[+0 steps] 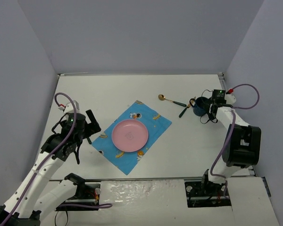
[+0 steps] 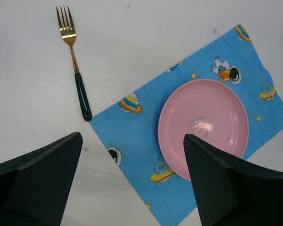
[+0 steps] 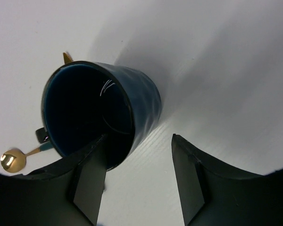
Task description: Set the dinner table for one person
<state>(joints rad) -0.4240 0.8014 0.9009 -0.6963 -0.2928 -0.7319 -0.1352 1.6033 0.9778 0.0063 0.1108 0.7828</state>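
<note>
Right gripper [image 3: 139, 143]: closest to the right wrist lens, jaws parted astride the wall of the dark blue mug [image 3: 104, 113]. One finger is inside the rim and the other outside, with a strip of white showing between it and the mug, so it is not clamped.
Left gripper [image 2: 132, 141]: spread wide, holding nothing, hovering over the table left of the blue mat [image 2: 132, 122].
Dinner table [image 1: 108, 89]: white top filling the middle of the top view between grey walls. Its long axis seems to run left to right across the frame.
Mat and plate: the mat lies diagonally at centre, long axis upper right to lower left. The pink plate [image 1: 129, 135] sits on it.
Fork [image 2: 78, 70]: upper left of the left wrist view, on bare table. Its tines point to the top edge and its handle end is just beside the mat's corner.
Spoon [image 1: 170, 100]: right of centre, near the mug, bowl leftward.
Step, by my reckoning: taking up the mug.
Next move: pinch the mug's wall, lift clear of the spoon, and carry it toward the mat.
</note>
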